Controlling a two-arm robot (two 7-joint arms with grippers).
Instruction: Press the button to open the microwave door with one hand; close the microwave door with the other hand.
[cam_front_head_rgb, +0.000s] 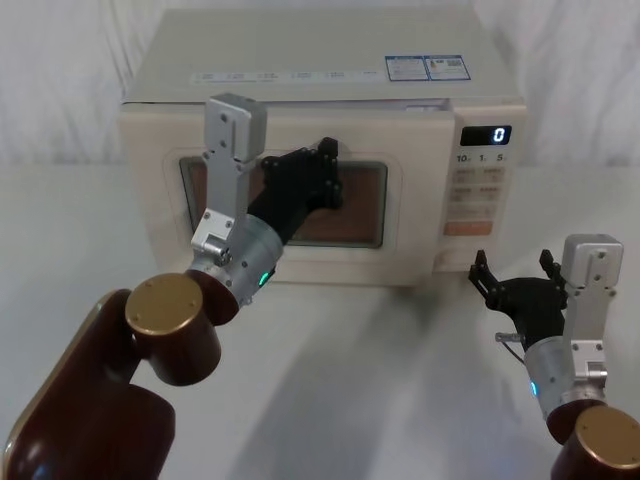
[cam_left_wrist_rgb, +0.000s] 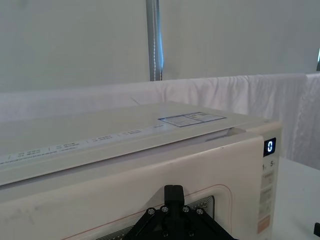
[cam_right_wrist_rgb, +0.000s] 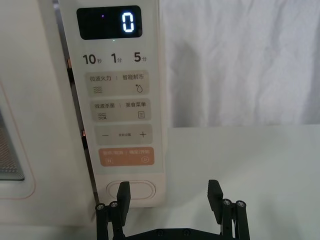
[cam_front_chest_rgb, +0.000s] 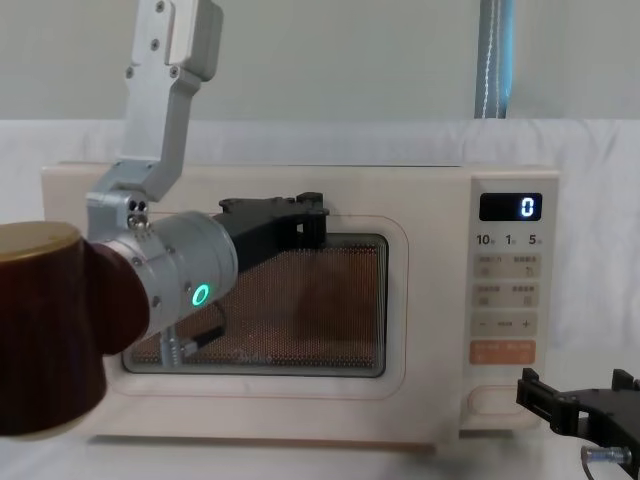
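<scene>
Centrally, a boxy cream microwave (cam_front_head_rgb: 320, 150) sits on a white-draped surface (cam_front_head_rgb: 360, 380), and everything else is placed in relation to it. Its black display (cam_front_head_rgb: 485, 135), at the upper corner of the control strip on the microwave's right side, shows a blue "0".

Covering most of the front is the microwave door (cam_front_chest_rgb: 420, 330), a cream panel with a dark rounded window. From the head view a thin gap shows along the door's top edge near the control strip, so it looks slightly ajar; whether it is fully latched cannot be told.

Against the door's window is the left gripper (cam_front_head_rgb: 322, 172), black on a silver wrist, reaching in from the microwave's left front. Its fingertips lie at or very near the glass. Whether its jaws are spread or closed cannot be told.

Lower, in front of the control strip, the right gripper (cam_right_wrist_rgb: 169, 196) hovers just short of the microwave, jaws spread wide and holding nothing.

At the foot of the control strip, below the orange key (cam_right_wrist_rgb: 126, 157), sits the button (cam_right_wrist_rgb: 131, 190), a wide cream oblong, partly behind one fingertip of the right gripper in the right wrist view.
</scene>
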